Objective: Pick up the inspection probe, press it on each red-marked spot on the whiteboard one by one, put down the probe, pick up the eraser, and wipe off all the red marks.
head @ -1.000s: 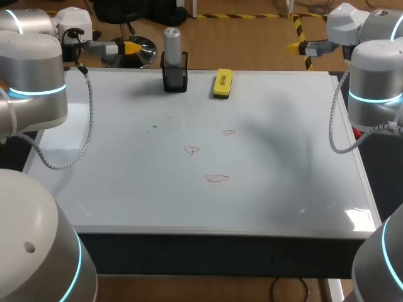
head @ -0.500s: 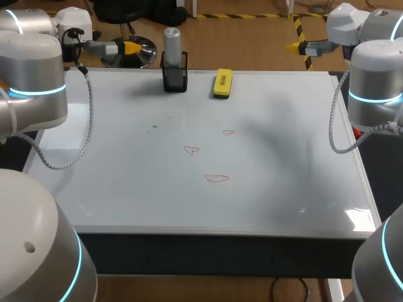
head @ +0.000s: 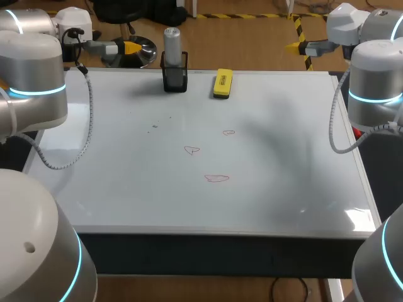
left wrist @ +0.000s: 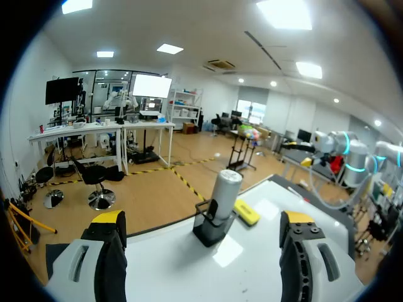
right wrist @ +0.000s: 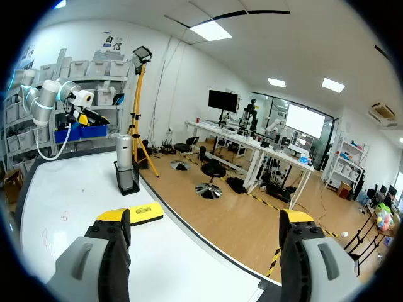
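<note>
The grey cylindrical probe (head: 172, 40) stands upright in a black holder (head: 175, 78) at the whiteboard's (head: 283, 182) far edge. A yellow eraser (head: 222, 83) lies just right of it. Three small red marks (head: 228, 133) (head: 191, 150) (head: 216, 178) sit near the board's middle. My left gripper (head: 129, 47) hovers open beyond the far left corner, left of the probe. My right gripper (head: 295, 46) hangs open beyond the far right corner. In the left wrist view the open gripper (left wrist: 203, 220) faces the probe (left wrist: 225, 187) and eraser (left wrist: 247, 212). Ahead of the right gripper (right wrist: 204, 219) are the eraser (right wrist: 143, 214) and probe (right wrist: 124, 148).
Both arms' grey links stand along the board's left (head: 31, 82) and right (head: 374, 82) sides, with cables drooping over the edges. A few faint dark specks (head: 155, 126) mark the board left of the red marks.
</note>
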Action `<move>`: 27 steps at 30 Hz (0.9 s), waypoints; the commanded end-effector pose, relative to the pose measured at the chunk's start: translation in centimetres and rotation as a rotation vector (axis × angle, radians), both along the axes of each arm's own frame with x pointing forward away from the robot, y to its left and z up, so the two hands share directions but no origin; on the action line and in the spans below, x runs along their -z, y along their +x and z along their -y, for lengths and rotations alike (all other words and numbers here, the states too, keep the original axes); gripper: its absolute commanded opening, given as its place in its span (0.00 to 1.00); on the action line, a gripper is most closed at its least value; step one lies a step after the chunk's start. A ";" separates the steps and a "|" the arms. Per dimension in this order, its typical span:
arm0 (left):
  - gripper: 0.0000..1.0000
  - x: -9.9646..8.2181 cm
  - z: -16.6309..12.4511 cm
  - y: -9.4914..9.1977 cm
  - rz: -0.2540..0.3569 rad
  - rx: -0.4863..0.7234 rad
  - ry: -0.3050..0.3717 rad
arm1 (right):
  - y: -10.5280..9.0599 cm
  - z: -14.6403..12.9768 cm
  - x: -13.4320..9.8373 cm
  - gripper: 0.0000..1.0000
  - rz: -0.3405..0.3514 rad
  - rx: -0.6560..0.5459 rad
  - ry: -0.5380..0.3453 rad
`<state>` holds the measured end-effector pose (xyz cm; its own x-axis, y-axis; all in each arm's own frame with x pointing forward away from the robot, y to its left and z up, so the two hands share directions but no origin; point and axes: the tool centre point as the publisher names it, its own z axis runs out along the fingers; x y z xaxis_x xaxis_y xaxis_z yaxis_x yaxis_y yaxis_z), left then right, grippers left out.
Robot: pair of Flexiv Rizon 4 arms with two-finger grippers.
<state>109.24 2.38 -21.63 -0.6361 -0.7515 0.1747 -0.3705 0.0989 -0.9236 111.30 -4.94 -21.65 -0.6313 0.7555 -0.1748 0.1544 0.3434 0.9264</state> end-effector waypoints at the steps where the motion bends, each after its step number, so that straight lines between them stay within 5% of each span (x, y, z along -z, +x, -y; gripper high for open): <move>1: 1.00 0.0 0.0 -0.1 0.000 -0.001 -0.001 | 0.0 0.0 0.0 1.00 -0.001 -0.001 -0.001; 15: 1.00 0.0 0.0 -0.1 0.000 -0.001 -0.001 | 0.0 0.0 0.0 1.00 -0.001 -0.001 -0.001; 27: 1.00 1.1 3.9 1.0 0.061 0.415 -0.111 | 0.0 0.0 0.0 1.00 -0.001 -0.001 -0.001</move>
